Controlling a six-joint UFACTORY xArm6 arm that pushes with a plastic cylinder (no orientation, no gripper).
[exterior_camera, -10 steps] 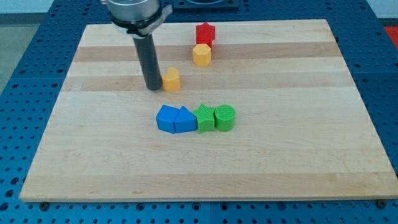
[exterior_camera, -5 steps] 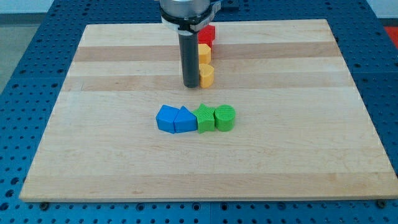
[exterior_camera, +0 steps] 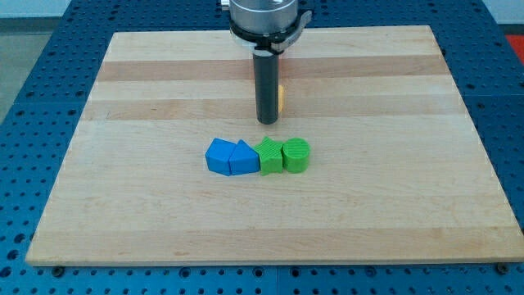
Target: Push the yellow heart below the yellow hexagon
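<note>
Wooden board (exterior_camera: 147, 205), my tip (exterior_camera: 268, 121) mid-board

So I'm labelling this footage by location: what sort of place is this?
Probably a robotics lab bench. A wooden board lies on a blue perforated table, small coloured blocks such as the green cylinder sit on it, and my tip rests on the board.
</note>
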